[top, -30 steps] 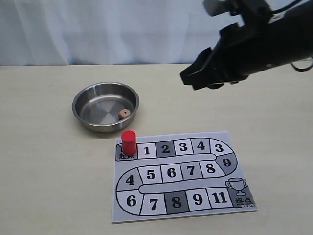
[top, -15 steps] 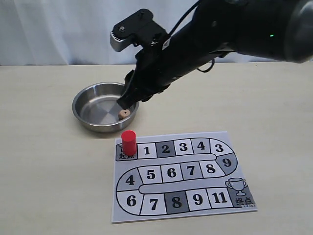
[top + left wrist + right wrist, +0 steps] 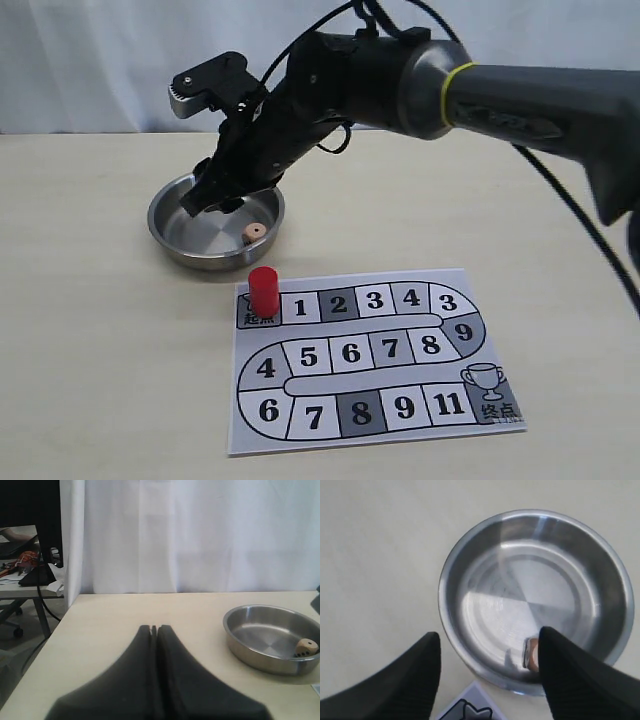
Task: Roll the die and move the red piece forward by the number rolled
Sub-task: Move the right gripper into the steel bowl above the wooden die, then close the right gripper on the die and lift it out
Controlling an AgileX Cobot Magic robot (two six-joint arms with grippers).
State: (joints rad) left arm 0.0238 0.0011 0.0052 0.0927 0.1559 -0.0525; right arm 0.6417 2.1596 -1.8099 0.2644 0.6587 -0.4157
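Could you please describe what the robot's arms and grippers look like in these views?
The right arm is a dark grey tube with a yellow ring and black cables running along it. The right gripper and left gripper are both matte black, tapering to rounded tips.

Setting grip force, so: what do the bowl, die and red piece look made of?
Bowl: metal, likely stainless steel; shiny, brushed reflections. Die: probably wood; matte tan, black pips. Red piece: plastic or painted wood, unclear; uniform smooth red.
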